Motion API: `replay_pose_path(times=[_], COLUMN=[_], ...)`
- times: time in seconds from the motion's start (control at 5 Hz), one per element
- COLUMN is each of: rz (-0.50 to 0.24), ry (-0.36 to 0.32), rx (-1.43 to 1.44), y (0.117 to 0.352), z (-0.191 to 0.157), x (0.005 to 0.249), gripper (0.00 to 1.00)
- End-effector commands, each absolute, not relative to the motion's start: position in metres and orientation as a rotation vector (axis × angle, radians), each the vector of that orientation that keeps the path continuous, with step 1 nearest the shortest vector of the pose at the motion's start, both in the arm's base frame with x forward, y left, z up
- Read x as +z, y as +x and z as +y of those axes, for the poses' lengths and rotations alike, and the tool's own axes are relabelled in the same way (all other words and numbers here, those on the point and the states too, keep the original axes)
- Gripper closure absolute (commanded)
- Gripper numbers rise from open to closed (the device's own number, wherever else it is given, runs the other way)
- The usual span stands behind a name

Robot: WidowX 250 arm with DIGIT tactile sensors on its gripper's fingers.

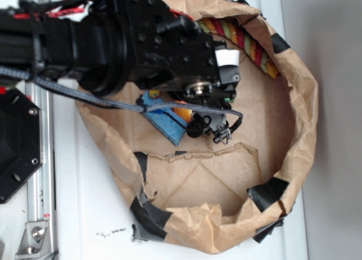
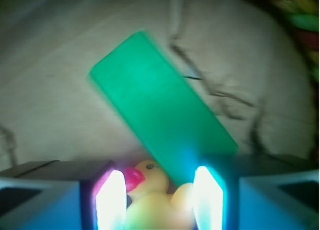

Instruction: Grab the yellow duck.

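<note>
Exterior view: the arm reaches in from the left over a crumpled paper basin [image 1: 305, 102] that sits on the white worktop [image 1: 90, 215]. The end effector [image 1: 210, 127] hangs low inside the basin, and its own bulk hides most of what lies under it. A sliver of orange-yellow shows just below the wrist, probably the duck [image 1: 182, 111], next to a block [image 1: 167, 124] that looks blue here. A rope [image 1: 249, 42] curves along the far rim, well apart from the end effector.

Wrist view: the duck [image 2: 155, 197] sits between the two fingers [image 2: 111, 200], its beak turned toward the left one. The fingers are part open, pressing on both sides of the duck, so it is gripped. The block [image 2: 160, 115], green here, lies slantwise just beyond the duck, its near end touching or nearly touching it.

The step in hand looks like the start of the lift. Next, the jaws need to stay shut on the duck's body and lift straight up without catching the block's corner.
</note>
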State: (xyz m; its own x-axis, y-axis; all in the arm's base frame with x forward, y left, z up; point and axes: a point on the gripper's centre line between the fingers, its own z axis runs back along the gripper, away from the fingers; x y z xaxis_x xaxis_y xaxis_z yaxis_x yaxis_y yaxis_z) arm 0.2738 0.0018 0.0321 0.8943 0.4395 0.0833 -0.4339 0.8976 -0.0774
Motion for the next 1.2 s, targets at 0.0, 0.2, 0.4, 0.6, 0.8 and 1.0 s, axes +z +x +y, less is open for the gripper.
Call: replay_pose_path(times=[0.0, 0.2, 0.4, 0.6, 0.8, 1.0], rz=[-0.256, -0.255, -0.213, -0.14, -0.173, -0.197], ry=[-0.021, 0.016, 0.001, 0.031, 0.098, 0.142], rx=[0.074, 0.004, -0.055, -0.132, -0.2, -0.159], y=[0.325, 0.329, 0.32, 0.3, 0.281, 0.272], z=[-0.042, -0.05, -0.05, -0.038, -0.023, -0.017], x=[0.093, 0.096, 0.101, 0.11, 0.139, 0.171], gripper=[1.0, 1.0, 1.0, 1.0, 1.0, 1.0])
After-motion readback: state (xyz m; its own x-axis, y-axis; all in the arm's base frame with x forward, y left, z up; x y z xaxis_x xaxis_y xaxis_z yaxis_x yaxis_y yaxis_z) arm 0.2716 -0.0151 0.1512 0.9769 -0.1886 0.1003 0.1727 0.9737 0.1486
